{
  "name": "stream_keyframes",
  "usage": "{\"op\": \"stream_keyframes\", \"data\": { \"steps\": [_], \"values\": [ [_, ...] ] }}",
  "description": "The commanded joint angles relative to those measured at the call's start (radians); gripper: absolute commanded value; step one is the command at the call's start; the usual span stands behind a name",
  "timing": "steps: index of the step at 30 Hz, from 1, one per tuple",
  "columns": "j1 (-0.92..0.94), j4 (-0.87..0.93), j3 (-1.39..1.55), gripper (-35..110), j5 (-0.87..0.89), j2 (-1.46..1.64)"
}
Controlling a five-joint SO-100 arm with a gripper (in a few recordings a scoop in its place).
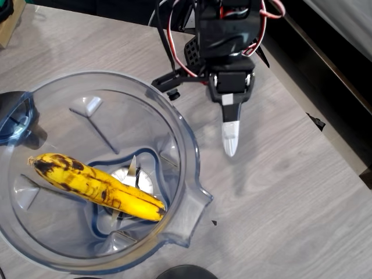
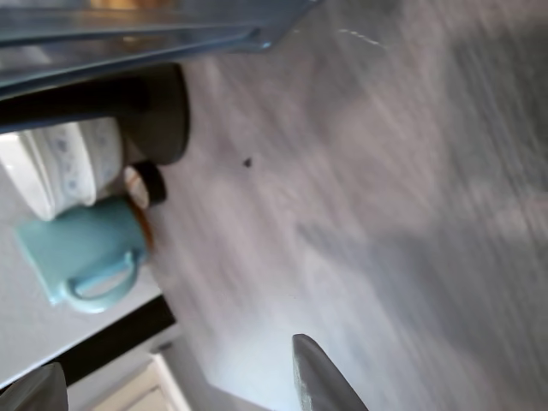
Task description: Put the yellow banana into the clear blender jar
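Overhead view, yellow banana [image 1: 99, 187] inside clear blender jar [image 1: 189, 145], claw [image 2: 184, 377] released, teal mug [image 2: 81, 253] nearby.

**Edges, blur and blocked spots**

The blender jar [image 1: 186, 139] runs off the left and bottom edges in the overhead view, and the banana [image 1: 96, 187] lying inside covers part of the steel blade [image 1: 129, 174]. The dark blue lid piece [image 1: 14, 113] is cut at the left edge. Over to the wrist view — the wood-grain table [image 2: 385, 214] is smeared with blur, the two fingertips [image 2: 321, 377] are clipped by the bottom edge, and the turquoise mug [image 2: 81, 248] looks soft.
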Motion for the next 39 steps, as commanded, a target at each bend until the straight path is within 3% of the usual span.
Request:
{"op": "stream_keyframes", "data": {
  "steps": [1,6,9,17,39],
  "values": [
    [0.026,-0.009,0.104,31,-0.017,0.132],
    [0.032,-0.003,0.215,20,-0.017,0.190],
    [0.049,-0.005,0.268,0,-0.021,0.190],
    [0.107,-0.018,0.428,0,-0.023,0.190],
    [0.170,0.034,0.434,0,-0.025,0.190]
  ]
}}
